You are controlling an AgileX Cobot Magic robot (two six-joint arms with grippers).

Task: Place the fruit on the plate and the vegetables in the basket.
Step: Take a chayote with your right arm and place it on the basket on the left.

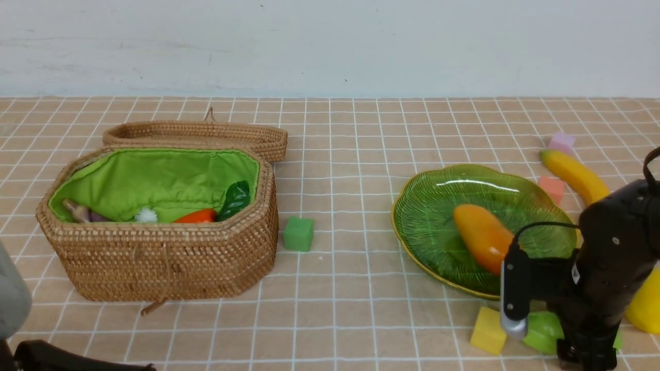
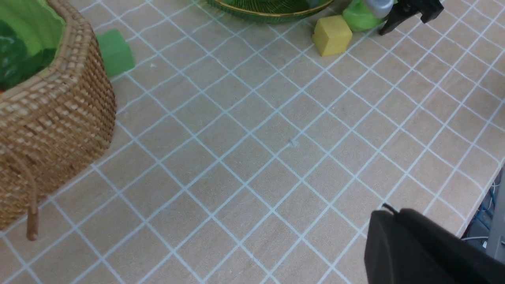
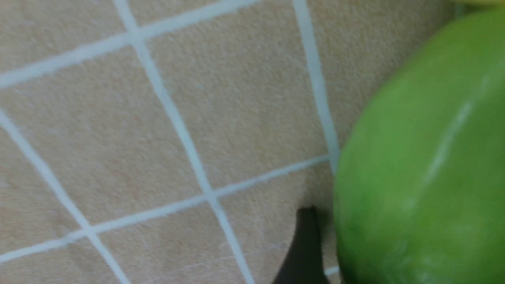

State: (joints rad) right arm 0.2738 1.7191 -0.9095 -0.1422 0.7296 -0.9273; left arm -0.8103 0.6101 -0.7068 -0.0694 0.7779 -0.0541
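The orange mango [image 1: 482, 237] lies on the green glass plate [image 1: 428, 206]. The banana [image 1: 572, 175] lies behind the plate and the yellow lemon [image 1: 647, 304] is at the far right, partly behind my right arm. The wicker basket [image 1: 165, 257] stands open at the left and holds the carrot [image 1: 198, 216] and the eggplant [image 1: 82, 212]. The light green cucumber [image 1: 541, 332] lies on the table in front of the plate. My right gripper [image 1: 585, 350] is down at it; one finger [image 3: 303, 244] stands just beside the cucumber [image 3: 426, 157], and the other is hidden. My left gripper [image 2: 388, 215] is empty, raised at the front left.
A green foam cube [image 1: 298, 233] sits right of the basket. A yellow cube [image 1: 487, 337] lies beside the cucumber. A pink cube [image 1: 551, 188] and a lilac cube [image 1: 562, 141] lie near the banana. The basket lid [image 1: 196, 135] lies open behind it.
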